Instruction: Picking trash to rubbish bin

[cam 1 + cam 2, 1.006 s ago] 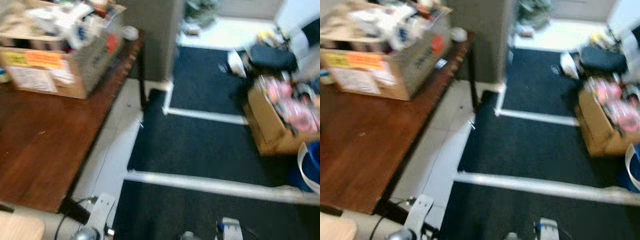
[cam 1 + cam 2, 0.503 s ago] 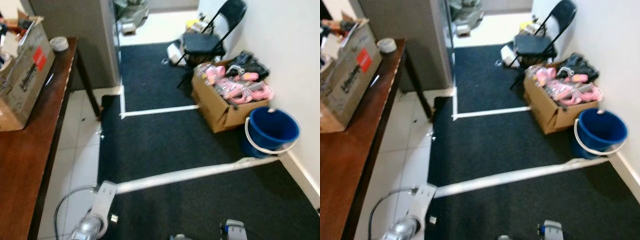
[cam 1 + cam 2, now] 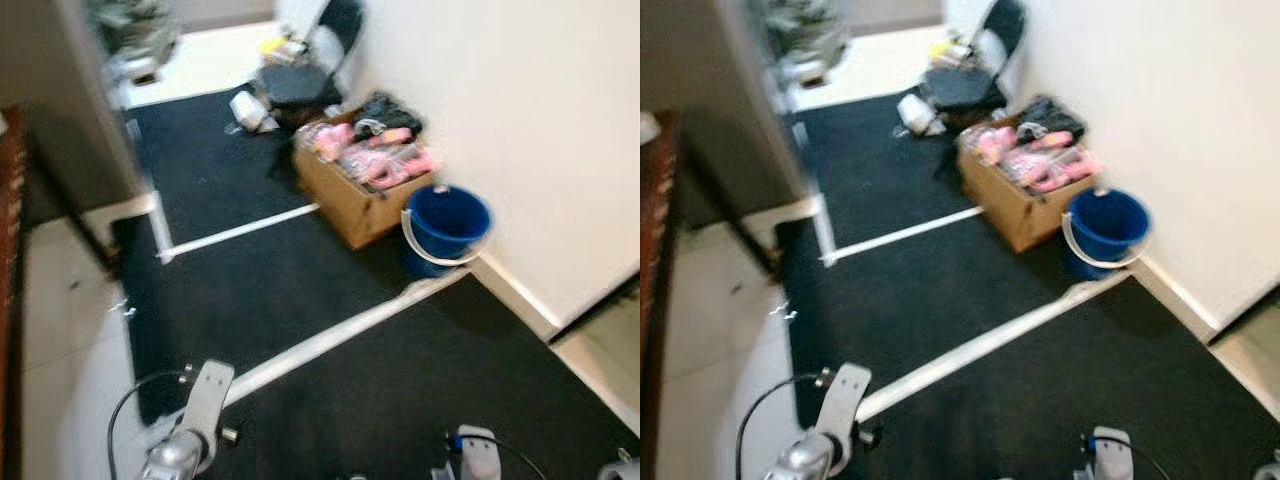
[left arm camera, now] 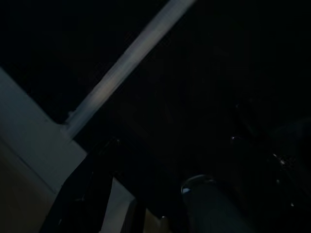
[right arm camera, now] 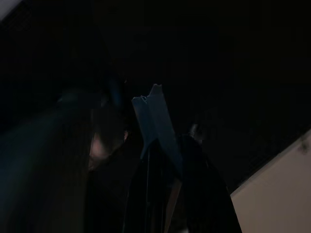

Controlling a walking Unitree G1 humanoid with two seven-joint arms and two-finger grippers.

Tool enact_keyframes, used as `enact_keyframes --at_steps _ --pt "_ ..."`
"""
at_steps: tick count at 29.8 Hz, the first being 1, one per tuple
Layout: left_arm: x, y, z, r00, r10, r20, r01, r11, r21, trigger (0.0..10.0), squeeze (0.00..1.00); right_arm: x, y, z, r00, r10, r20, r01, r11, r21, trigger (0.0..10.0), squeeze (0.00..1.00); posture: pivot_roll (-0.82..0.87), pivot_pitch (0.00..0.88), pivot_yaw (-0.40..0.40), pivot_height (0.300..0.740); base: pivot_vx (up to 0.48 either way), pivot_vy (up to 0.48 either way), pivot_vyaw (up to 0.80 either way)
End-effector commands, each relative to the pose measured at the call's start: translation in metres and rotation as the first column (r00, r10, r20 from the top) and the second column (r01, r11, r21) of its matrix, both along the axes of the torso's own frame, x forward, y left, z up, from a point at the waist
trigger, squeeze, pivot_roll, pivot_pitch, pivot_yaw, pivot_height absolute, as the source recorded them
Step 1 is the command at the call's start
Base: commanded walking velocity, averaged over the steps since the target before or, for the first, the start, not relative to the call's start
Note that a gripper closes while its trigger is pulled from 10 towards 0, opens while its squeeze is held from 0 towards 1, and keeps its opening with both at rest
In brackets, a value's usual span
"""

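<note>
Head views, slightly blurred. I see a blue bucket (image 3: 446,224) right of centre against the white wall (image 3: 520,130), just beside an open cardboard box (image 3: 362,190) of pink items; a black chair (image 3: 305,75) stands in the upper middle. Dark carpet (image 3: 300,290) crossed by white tape lines (image 3: 330,340) covers the centre. My left arm (image 3: 185,445) hangs at the lower left. In the dark right wrist view, the right gripper (image 5: 163,160) is clamped on a thin bluish scrap (image 5: 155,121). For the left gripper (image 4: 146,194), I cannot tell whether it is open or closed.
</note>
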State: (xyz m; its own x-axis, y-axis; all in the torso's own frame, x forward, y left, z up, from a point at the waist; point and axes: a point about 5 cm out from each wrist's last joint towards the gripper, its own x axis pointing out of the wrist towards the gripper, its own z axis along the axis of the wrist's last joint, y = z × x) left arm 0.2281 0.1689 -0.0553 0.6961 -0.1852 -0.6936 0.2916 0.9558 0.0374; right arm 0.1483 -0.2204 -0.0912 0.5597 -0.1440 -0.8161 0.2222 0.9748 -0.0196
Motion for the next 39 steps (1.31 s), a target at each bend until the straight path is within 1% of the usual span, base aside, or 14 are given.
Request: enact_keyframes --at_steps 1,9,12,18,22,23,32,39 --pt "-0.0067 0.0028 -0.0046 1.000 0.011 -0.027 -0.011 1.000 0.006 10.0 0.00 -0.0103 -0.0010 -0.0041 0.999 -0.008 -0.039 0.008 1.000 0.002 10.0 0.00 0.03 0.148 0.045 0.740 0.000 0.000 -0.80" --pt "-0.0063 0.0026 -0.0041 1.000 0.007 -0.021 -0.007 1.000 0.002 10.0 0.00 -0.0102 0.0017 -0.0045 0.999 -0.007 -0.036 0.007 1.000 0.004 10.0 0.00 0.03 0.148 0.046 0.740 0.000 0.000 -0.80" --pt "-0.0067 0.0025 -0.0043 1.000 0.008 -0.020 -0.008 1.000 0.002 10.0 0.00 -0.0090 0.0030 -0.0041 1.000 -0.013 -0.021 0.013 1.000 0.015 10.0 0.00 0.03 0.148 0.046 0.740 0.000 0.000 -0.80" --pt "-0.0061 0.0017 -0.0038 1.000 0.006 -0.012 -0.006 1.000 0.001 10.0 0.00 -0.0072 0.0035 -0.0032 1.000 0.001 -0.009 0.000 1.000 0.017 10.0 0.00 0.03 0.148 0.044 0.740 0.000 0.000 0.00" --pt "-0.0049 0.0012 -0.0029 1.000 0.017 -0.009 -0.017 1.000 -0.017 10.0 0.00 -0.0066 0.0031 -0.0028 1.000 0.000 -0.005 0.001 1.000 0.018 10.0 0.00 0.03 0.149 0.042 0.740 0.000 0.000 0.00" --pt "-0.0039 0.0000 -0.0021 1.000 0.017 -0.005 -0.018 0.999 -0.037 10.0 0.00 -0.0060 0.0025 -0.0024 1.000 0.002 -0.002 -0.002 1.000 0.016 10.0 0.00 0.03 0.149 0.042 0.740 0.000 0.000 0.00" --pt "-0.0020 -0.0025 -0.0003 1.000 0.014 0.009 -0.014 0.998 -0.064 10.0 0.00 -0.0050 0.0012 -0.0016 1.000 0.013 0.003 -0.013 1.000 0.010 10.0 0.00 0.02 0.141 0.042 0.740 0.000 0.000 0.00" --pt "-0.0015 -0.0027 0.0003 1.000 0.018 0.014 -0.017 0.997 -0.074 10.0 0.00 -0.0037 0.0011 -0.0010 1.000 0.024 0.005 -0.024 1.000 0.006 10.0 0.00 0.02 0.133 0.041 0.740 0.303 0.000 0.00"
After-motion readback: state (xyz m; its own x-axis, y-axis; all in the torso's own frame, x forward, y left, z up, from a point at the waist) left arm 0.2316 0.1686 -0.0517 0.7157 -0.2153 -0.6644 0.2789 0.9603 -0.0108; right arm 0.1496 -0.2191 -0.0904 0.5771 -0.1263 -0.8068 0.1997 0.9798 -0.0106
